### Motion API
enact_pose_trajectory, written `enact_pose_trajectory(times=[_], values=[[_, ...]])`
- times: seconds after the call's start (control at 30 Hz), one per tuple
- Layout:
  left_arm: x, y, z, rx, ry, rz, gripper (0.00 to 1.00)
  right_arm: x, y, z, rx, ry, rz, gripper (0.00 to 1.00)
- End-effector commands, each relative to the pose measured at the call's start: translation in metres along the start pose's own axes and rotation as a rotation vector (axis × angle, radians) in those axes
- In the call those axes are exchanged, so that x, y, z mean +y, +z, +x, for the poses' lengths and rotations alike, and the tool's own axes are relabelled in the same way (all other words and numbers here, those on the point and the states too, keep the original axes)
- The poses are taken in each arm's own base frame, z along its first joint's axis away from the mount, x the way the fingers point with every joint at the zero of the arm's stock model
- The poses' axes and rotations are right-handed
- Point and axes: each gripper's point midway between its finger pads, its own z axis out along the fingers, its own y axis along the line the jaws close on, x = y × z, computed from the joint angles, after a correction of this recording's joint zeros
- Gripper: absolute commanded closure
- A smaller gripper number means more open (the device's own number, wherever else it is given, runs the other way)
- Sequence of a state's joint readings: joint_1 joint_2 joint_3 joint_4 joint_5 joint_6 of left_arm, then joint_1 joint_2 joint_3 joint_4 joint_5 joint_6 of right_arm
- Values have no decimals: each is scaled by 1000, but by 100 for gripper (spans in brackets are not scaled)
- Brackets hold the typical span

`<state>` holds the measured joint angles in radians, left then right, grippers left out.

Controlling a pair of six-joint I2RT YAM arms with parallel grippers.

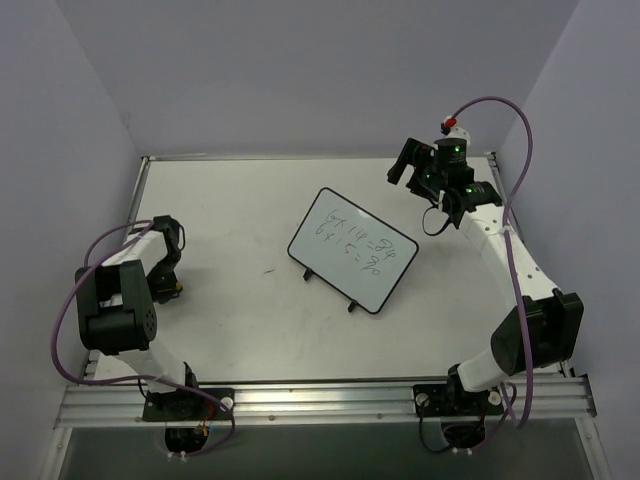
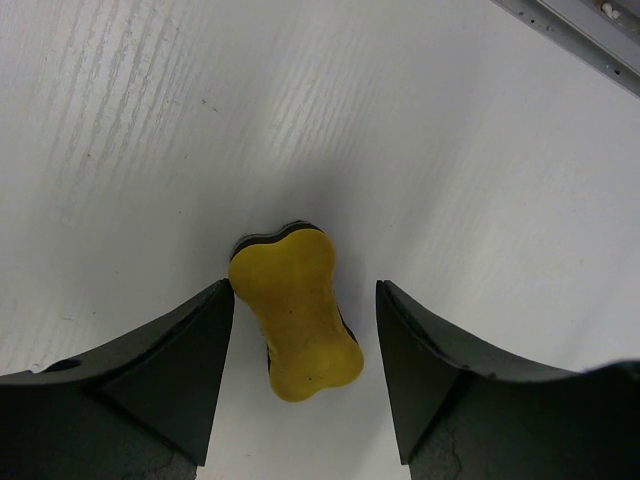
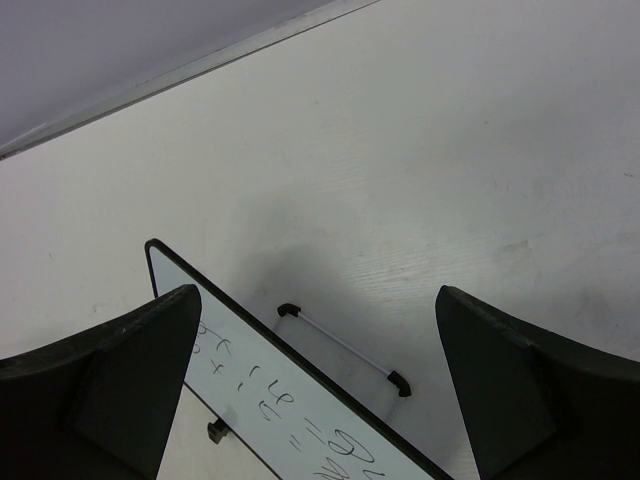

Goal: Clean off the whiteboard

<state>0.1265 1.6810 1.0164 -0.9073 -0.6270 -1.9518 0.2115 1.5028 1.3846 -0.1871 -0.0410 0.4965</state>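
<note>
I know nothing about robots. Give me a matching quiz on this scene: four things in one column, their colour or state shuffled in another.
1. whiteboard
2. eraser
3. left fingers
4. right fingers

a. yellow
b. open and empty, far right of the table
c. bears black writing
d. open, either side of the eraser

Pairs: 1-c, 2-a, 3-d, 4-b

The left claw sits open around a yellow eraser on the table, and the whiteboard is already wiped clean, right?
Not quite: the whiteboard bears black handwriting, not yet wiped, as the top external view shows. The rest holds: the left gripper is open around the yellow eraser on the table.
</note>
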Motion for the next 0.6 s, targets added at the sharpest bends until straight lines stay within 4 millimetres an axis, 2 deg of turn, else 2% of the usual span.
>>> enact_pose_trajectory(times=[0.0, 0.57], values=[[-7, -2, -3, -3, -12, 26, 33, 5, 2, -6, -22, -11, -5, 0], [-10, 0, 0, -6, 27, 15, 35, 5, 4, -4, -18, -17, -9, 0]])
